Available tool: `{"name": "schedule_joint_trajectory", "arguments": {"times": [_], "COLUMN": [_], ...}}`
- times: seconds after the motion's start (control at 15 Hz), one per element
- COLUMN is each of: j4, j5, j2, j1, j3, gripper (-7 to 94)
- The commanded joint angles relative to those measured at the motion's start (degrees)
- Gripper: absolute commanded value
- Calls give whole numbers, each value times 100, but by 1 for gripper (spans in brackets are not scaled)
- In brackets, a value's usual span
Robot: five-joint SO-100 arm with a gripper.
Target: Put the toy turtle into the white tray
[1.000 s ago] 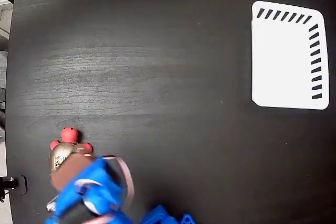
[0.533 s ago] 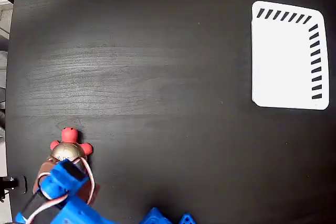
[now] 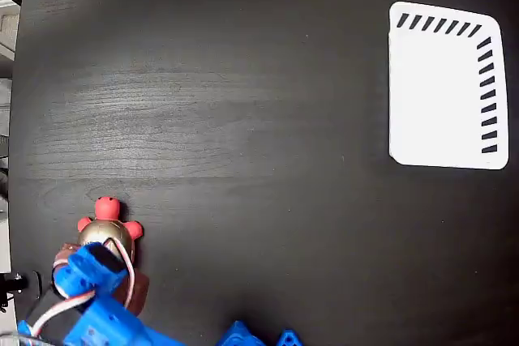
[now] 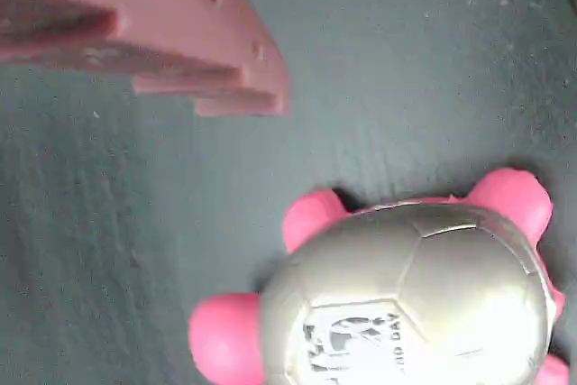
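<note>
Black wood grain covers the desk (image 3: 243,119) in the fixed view. The toy turtle (image 3: 106,227) sits on it near the lower left corner, its red head pointing up in the picture and its gold shell partly hidden under the blue arm (image 3: 93,301). The white tray (image 3: 442,87) lies far from the turtle, to the upper right of it, with black slots along its top and right edges. The hand (image 3: 96,258) hangs just over the rear half of the turtle; from this view I cannot tell if it is open or closed.

Wrist view: the turtle (image 4: 406,299) fills the lower right, shell up, with a small printed label and pink-red feet around it. One reddish finger (image 4: 162,33) stands above and left of the turtle, apart from it, not touching. The other finger is not visible.
</note>
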Motion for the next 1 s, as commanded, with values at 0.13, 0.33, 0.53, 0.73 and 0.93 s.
{"name": "schedule_joint_trajectory", "arguments": {"times": [0.13,0.33,0.53,0.73,0.93], "j4": [-264,-466,-694,-800,-958], "j5": [-185,-202,-255,-439,-606], "j2": [62,-53,-97,-132,-281], "j1": [-79,-149,-167,-176,-167], "j3": [158,413,694,870,958], "gripper": [64,64,64,64,64]}}
